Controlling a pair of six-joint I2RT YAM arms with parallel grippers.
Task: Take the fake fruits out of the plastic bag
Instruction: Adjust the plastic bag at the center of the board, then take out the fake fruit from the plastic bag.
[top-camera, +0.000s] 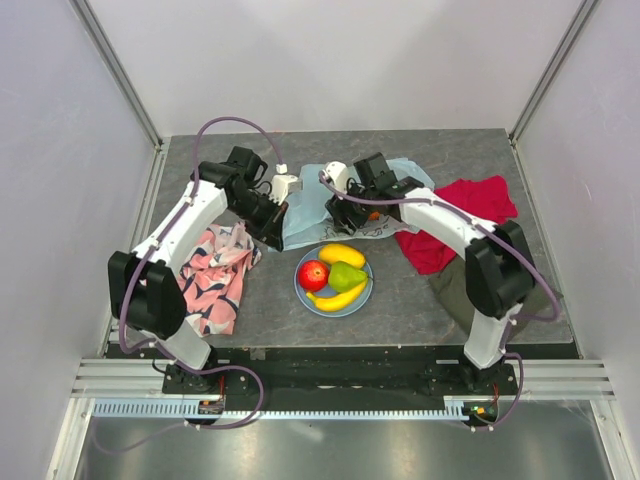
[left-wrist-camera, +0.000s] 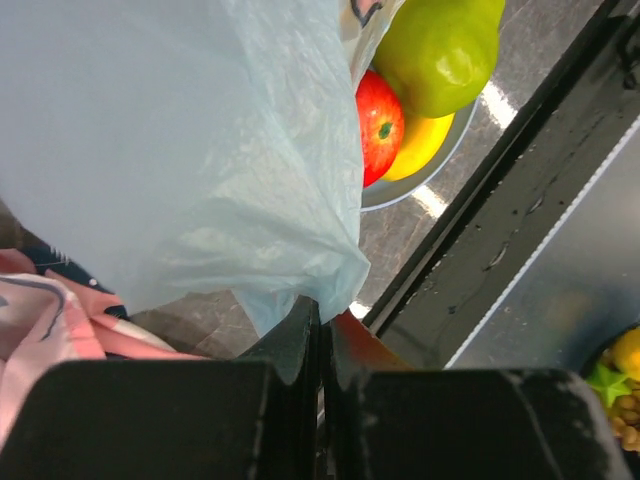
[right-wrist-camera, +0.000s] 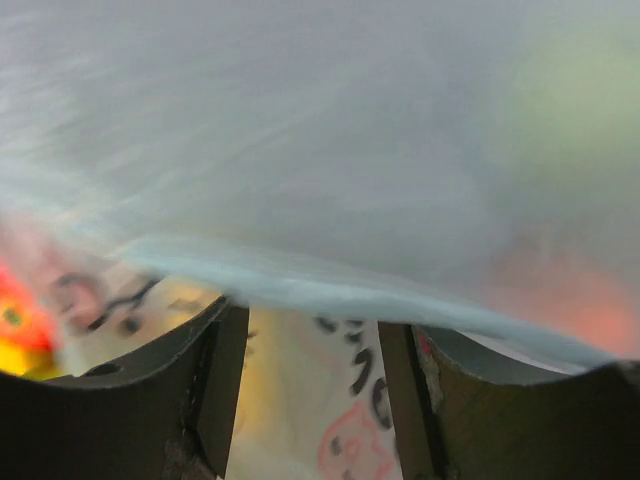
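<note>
The pale-blue plastic bag (top-camera: 318, 212) lies crumpled at the table's middle back, between both grippers. My left gripper (top-camera: 274, 230) is shut on the bag's (left-wrist-camera: 180, 150) lower corner, which it pinches at the fingertips (left-wrist-camera: 322, 330). My right gripper (top-camera: 346, 212) is at the bag's right side, jaws open (right-wrist-camera: 312, 385), with blurred bag film (right-wrist-camera: 320, 130) draped over them and printed plastic showing between the fingers (right-wrist-camera: 215, 370). An orange (top-camera: 373, 215) peeks out beside it. On the light-blue plate (top-camera: 366, 292) lie a red apple (top-camera: 313, 274), a green pear (top-camera: 348, 277), a banana (top-camera: 338, 298) and a yellow fruit (top-camera: 341, 254).
A pink patterned cloth (top-camera: 215, 275) lies at the left by the left arm. A red cloth (top-camera: 460, 215) lies at the right under the right arm. The plate's rim (left-wrist-camera: 400, 195), the apple (left-wrist-camera: 379, 125) and the pear (left-wrist-camera: 440, 50) show just past the held bag.
</note>
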